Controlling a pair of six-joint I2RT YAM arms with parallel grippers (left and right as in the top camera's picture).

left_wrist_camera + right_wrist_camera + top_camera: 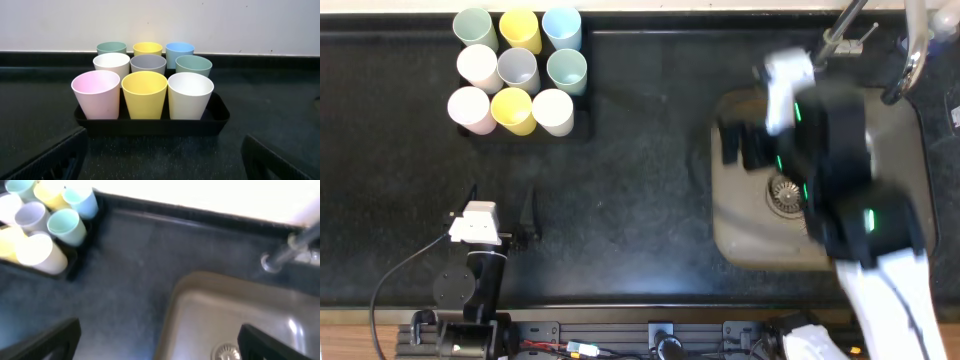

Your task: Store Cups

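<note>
Left gripper point(502, 203), fingers apart and empty, sits at lower left, facing up-frame toward the cups point(517, 70), which stand upright in their tray point(150, 126) at upper left. Right gripper point(745, 148), likewise apart, hangs over the sink point(740, 245) at right; the left arm looks nearer.
</note>
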